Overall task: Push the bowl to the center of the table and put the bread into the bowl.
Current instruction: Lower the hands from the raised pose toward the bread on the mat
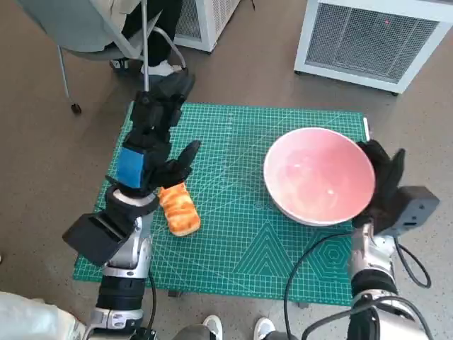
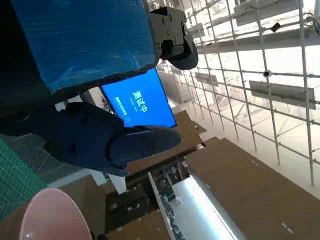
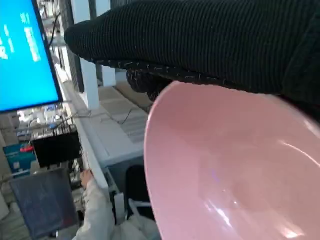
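Your pink bowl sits on the right half of the green mat, close to its right edge and short of the middle. Your right hand rests against the bowl's outer right side; the glove lies along the rim in the right wrist view, but you cannot tell whether its fingers are spread or curled. The bread lies on the mat's left half, toward the near edge. Your left hand is well above and beside the bread, fingers apart and holding nothing. A person's arm shows in the right wrist view.
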Tool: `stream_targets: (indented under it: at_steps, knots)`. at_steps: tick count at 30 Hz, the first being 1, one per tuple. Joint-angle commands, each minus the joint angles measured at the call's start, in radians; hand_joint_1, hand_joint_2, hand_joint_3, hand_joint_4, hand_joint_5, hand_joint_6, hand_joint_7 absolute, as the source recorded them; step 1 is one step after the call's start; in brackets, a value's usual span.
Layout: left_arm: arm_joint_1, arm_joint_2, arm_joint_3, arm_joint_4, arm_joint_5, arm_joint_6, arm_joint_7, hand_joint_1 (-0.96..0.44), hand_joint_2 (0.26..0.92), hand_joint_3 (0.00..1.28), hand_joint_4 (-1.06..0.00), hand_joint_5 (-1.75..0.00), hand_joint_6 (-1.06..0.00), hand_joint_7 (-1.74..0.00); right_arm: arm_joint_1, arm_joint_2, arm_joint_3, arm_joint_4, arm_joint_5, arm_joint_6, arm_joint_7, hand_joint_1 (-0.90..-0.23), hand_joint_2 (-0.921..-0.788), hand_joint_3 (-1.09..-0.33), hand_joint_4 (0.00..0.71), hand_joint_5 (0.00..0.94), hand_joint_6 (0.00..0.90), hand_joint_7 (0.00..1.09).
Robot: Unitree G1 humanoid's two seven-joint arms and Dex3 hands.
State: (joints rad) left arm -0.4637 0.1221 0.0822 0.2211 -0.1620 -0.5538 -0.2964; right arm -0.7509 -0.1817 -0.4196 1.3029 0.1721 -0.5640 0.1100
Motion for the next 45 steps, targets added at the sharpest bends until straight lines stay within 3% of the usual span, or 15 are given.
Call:
stream_targets:
  at_steps: [1, 12, 20, 30, 39, 45]
  knots:
    - [0.016, 0.010, 0.009, -0.003, 0.011, -0.021, 0.011, -0.33, 0.921, 0.43, -0.16, -0.22, 0.00, -0.70, -0.018, 0.026, 0.004, 0.017, -0.002, 0.034, -0.015, -0.526, -0.921, -0.801, 0.285, 0.003, 0.295, 0.09]
    - [0.021, 0.017, 0.020, 0.013, 0.026, -0.037, 0.030, -0.34, 0.921, 0.43, -0.22, -0.13, -0.01, -0.68, -0.071, 0.077, 0.019, 0.019, -0.013, 0.059, -0.026, -0.532, -0.921, -0.790, 0.304, 0.009, 0.311, 0.10]
    - [0.028, 0.025, 0.027, 0.016, 0.025, -0.045, 0.041, -0.34, 0.921, 0.42, -0.23, -0.11, -0.02, -0.67, -0.098, 0.100, 0.062, 0.021, -0.054, 0.070, -0.041, -0.540, -0.921, -0.797, 0.310, 0.009, 0.309, 0.10]
    - [0.024, 0.031, 0.032, 0.027, 0.027, -0.050, 0.054, -0.34, 0.921, 0.42, -0.24, -0.10, -0.03, -0.65, -0.129, 0.115, 0.095, 0.022, -0.080, 0.098, -0.055, -0.545, -0.921, -0.810, 0.303, 0.003, 0.304, 0.10]
    - [0.026, 0.059, 0.041, 0.040, 0.065, -0.067, 0.067, -0.35, 0.921, 0.42, -0.26, -0.08, -0.05, -0.64, -0.140, 0.087, 0.126, 0.021, -0.108, 0.103, -0.073, -0.540, -0.921, -0.813, 0.306, 0.004, 0.299, 0.11]
    - [0.029, 0.173, 0.054, 0.072, 0.167, -0.100, 0.058, -0.36, 0.921, 0.41, -0.27, -0.08, -0.06, -0.63, -0.148, 0.041, 0.133, 0.007, -0.121, 0.060, -0.091, -0.555, -0.921, -0.779, 0.311, 0.005, 0.303, 0.12]
